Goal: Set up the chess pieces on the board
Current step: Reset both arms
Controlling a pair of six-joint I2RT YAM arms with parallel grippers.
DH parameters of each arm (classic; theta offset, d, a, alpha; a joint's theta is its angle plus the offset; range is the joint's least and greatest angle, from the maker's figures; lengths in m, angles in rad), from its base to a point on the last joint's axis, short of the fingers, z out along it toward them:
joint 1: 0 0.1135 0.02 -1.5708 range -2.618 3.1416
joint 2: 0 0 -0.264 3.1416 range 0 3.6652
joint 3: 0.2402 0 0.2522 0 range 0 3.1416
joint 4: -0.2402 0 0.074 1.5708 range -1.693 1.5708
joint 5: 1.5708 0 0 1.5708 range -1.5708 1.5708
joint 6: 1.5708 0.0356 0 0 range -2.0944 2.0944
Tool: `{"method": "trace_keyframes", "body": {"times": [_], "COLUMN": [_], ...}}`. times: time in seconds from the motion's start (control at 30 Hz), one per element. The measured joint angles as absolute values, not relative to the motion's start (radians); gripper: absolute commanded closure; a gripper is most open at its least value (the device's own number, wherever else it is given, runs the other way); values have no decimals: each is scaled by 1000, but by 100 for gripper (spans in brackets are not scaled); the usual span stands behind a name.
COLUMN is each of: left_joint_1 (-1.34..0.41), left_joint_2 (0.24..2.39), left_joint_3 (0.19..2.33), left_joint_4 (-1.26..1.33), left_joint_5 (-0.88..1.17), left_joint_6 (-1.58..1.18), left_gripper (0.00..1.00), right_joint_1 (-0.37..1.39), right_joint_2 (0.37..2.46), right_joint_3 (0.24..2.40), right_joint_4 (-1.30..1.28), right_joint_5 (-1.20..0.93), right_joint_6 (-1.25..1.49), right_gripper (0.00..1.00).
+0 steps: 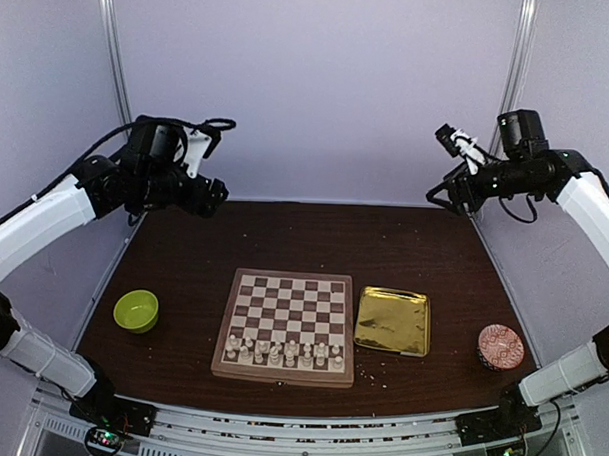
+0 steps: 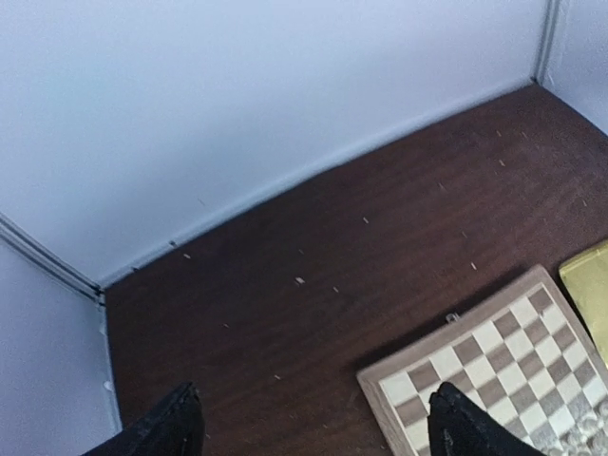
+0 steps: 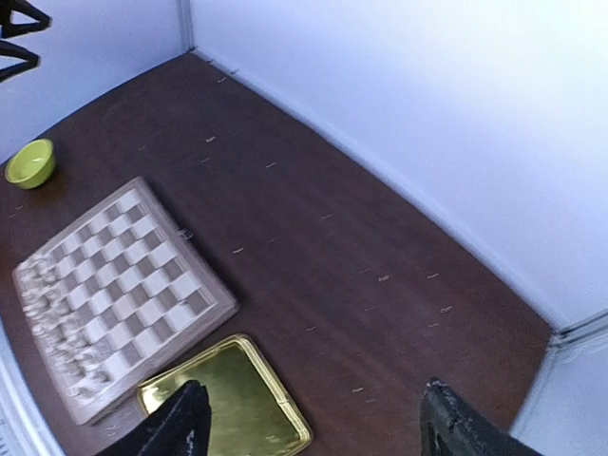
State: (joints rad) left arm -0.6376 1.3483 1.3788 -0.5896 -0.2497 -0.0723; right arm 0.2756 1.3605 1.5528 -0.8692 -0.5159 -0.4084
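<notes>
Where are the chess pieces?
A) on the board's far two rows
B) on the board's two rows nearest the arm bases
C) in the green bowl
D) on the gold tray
B: the chess pieces stand in two rows along the near edge of the board.

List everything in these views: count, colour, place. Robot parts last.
table: one, dark brown, under everything
chessboard: one, light and dark brown, table centre
chess pieces: about sixteen, cream, two rows along the chessboard's near edge
bowl: one, green, left of the chessboard
tray: one, gold, just right of the chessboard
round disc: one, pink patterned, far right
left claw: one, black, open, empty, raised at left
right claw: one, black, open, empty, raised at right
</notes>
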Motion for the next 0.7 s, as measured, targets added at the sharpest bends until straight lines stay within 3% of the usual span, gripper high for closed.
{"method": "trace_keyframes", "body": {"times": [0.03,0.2,0.43,0.7], "left_joint_1": [-630,-599,-590,-588], "left_joint_2": [1348,1352,1261,1247], "left_joint_3": [1410,1515,1215,1150], "left_joint_4": [-583,-557,-356,-305], "left_joint_5": [-275,-388,-503,-513], "left_joint_6": [-60,-35,-34,-31], "left_gripper": [14,3,2,2], "right_joint_1": [265,235,229,217], "right_joint_2": [1339,1290,1122,1103], "right_joint_3": [1567,1576,1217,1147], "right_joint_4": [-836,-675,-418,-353], "right_joint_5": [-463,-258,-159,-145], "right_joint_6": [-377,-212,-59,-10], "right_gripper": [1,1,0,1]}}
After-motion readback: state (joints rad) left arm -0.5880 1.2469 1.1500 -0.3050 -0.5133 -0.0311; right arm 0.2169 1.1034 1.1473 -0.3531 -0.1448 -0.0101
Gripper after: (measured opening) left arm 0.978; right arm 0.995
